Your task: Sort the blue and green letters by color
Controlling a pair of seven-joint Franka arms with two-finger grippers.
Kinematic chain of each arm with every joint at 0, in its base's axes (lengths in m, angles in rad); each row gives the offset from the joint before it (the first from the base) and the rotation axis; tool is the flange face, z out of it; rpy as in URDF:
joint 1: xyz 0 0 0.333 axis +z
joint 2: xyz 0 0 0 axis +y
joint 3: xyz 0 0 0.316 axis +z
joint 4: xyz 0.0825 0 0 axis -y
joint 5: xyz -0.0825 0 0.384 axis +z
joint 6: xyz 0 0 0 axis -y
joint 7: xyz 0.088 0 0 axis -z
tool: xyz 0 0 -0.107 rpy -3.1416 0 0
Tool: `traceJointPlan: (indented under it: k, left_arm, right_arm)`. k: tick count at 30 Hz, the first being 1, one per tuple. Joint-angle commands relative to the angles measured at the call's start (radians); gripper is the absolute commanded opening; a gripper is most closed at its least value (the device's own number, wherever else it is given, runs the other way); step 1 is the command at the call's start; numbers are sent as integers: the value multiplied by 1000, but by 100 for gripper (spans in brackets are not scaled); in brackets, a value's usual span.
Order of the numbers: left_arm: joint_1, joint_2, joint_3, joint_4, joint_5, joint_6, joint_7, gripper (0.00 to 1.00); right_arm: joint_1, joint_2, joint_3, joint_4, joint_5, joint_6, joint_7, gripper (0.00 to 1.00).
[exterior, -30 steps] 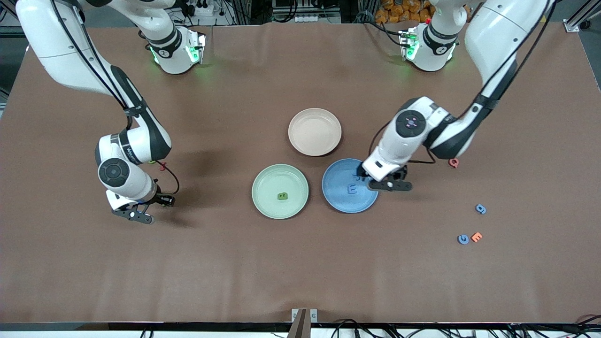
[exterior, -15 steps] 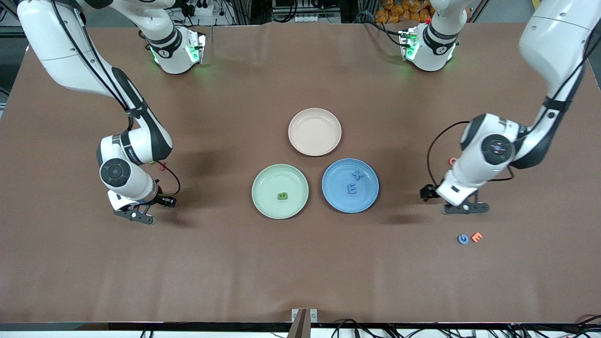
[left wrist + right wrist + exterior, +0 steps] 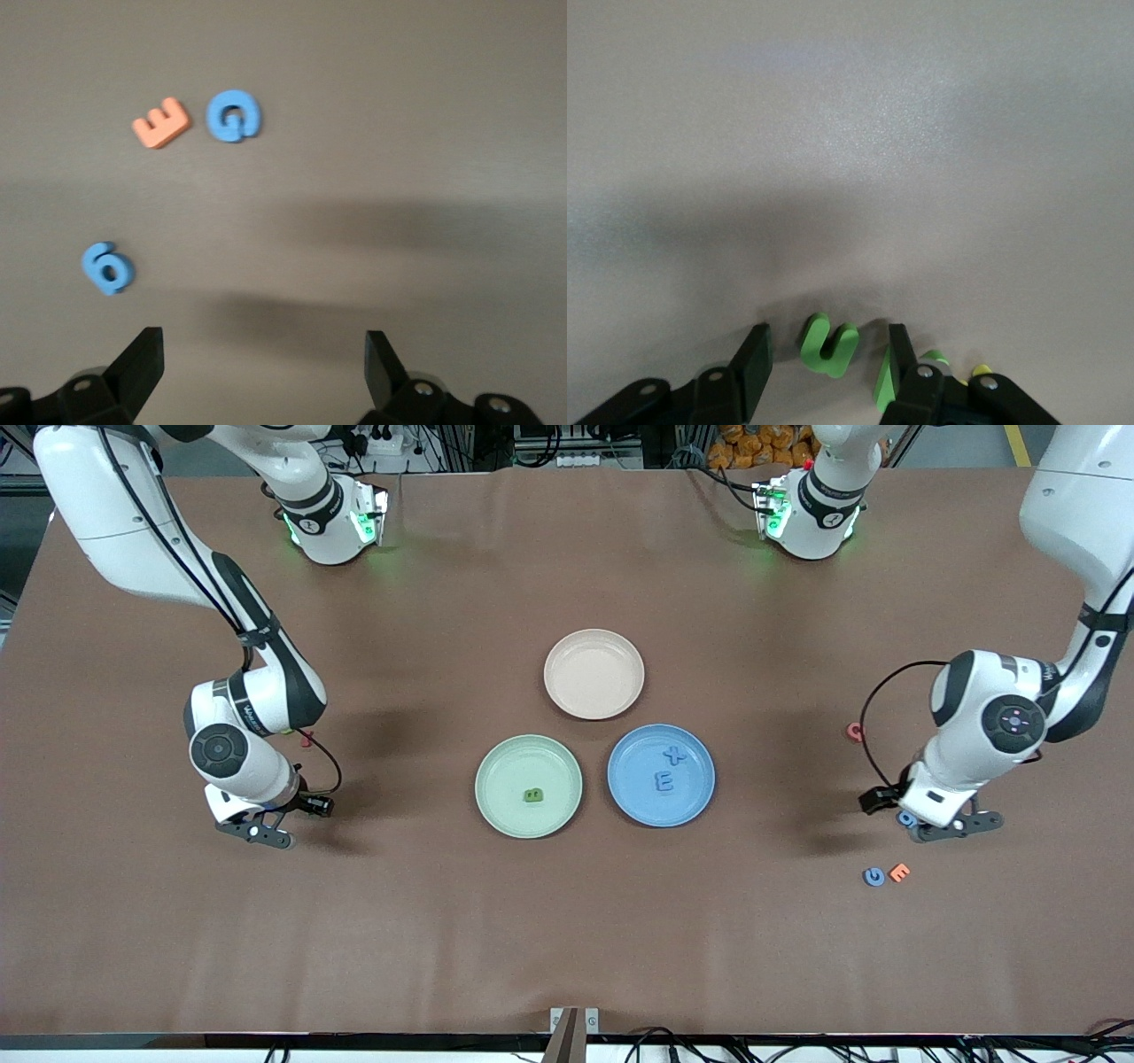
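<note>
Brown table carries three plates mid-way: cream plate nearest the bases, green plate and blue plate side by side, nearer the cam. We see a green letter in the green plate, and a blue E w/ a blue X in the blue plate.

Toward the left arm's end, the left gripper hangs low over the blue 9, jaws spread wide, nothing between them. Its body covers only an edge of the 9 in the front view; the left wrist view shows the 9 whole, apart from the fingers. Blue G and orange E lie just beside each other, nearer the cam than the 9. A red letter sits farther from the cam.

Toward the right arm's end, the right gripper is low at the table, jaws part-open around a green U, not pinching it; gaps show on both sides. Another green piece leans by one finger, w/ a yellow bit next to it. A small red letter lies by the right forearm, farther from the cam.
</note>
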Motion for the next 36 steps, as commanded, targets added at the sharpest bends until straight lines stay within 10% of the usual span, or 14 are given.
traceJointPlan:
  k: [1, 36]
  left_arm:
    - [-11, 71, 50, 85, -8, -16, -53, 100]
    - [-22, 159, 55, 149, -65, -19, -81, 100]
  right_arm:
    - [-8, 8, 10, 3, -20, 7, 17, 61]
    - [-9, 19, 10, 9, -36, 17, 13, 51]
